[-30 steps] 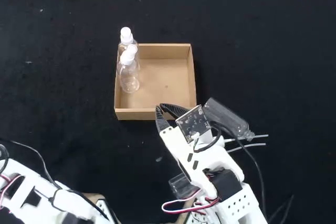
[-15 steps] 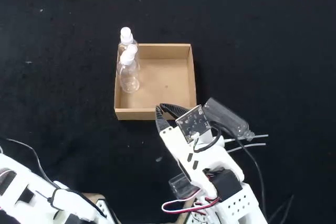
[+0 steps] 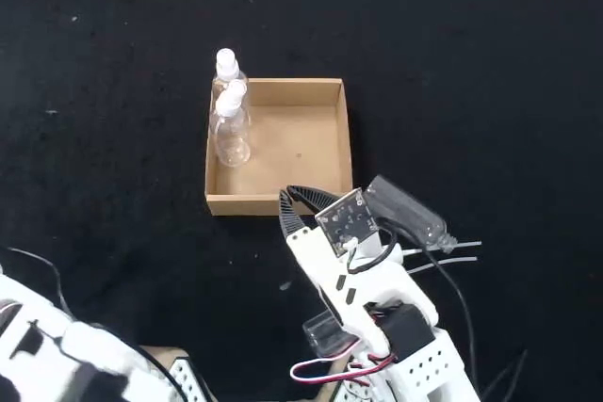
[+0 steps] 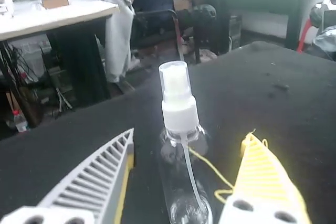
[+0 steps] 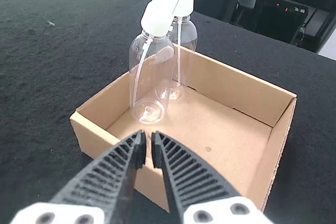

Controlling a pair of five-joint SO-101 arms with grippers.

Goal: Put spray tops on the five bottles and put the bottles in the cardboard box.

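Right fingers (image 5: 123, 169) closed, empty, at the near wall of the cardboard box (image 5: 239, 93), middle of the bench (image 3: 490, 91). Two spray-topped bottles (image 5: 149, 74) upright along the box's left wall. Left fingers (image 4: 100, 177) flank a third topped bottle (image 4: 181, 182); grip cannot be told.

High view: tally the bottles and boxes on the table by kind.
Clear plastic bottles with white spray tops, upright: 2
Clear plastic bottles lying on their sides: 2
Brown cardboard box: 1
Total: 5
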